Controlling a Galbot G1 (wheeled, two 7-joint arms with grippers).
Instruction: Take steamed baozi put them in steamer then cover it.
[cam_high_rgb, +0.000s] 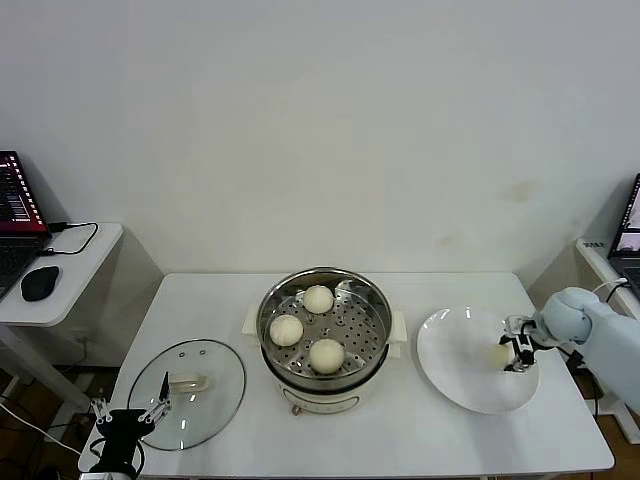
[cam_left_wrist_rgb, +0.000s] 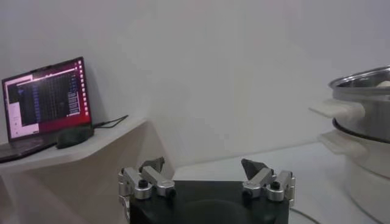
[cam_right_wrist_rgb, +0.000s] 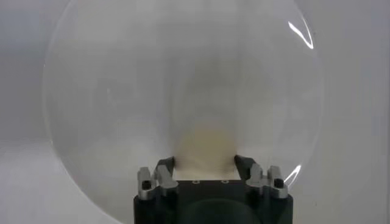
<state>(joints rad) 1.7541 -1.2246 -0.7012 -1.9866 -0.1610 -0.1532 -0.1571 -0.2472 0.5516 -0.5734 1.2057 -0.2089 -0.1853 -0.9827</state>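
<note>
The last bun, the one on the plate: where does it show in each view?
Head view: the bun lies on the white plate, right of the steamer, between the right gripper's fingers.
Left wrist view: not in it.
Right wrist view: the bun sits centre, just beyond the gripper, on the plate.
Shared landmark: the plate.

Four baozi (cam_high_rgb: 318, 298) (three in the one steamer (cam_high_rgb: 372, 296)), one cover (cam_high_rgb: 215, 399), one plate (cam_high_rgb: 455, 385).
</note>
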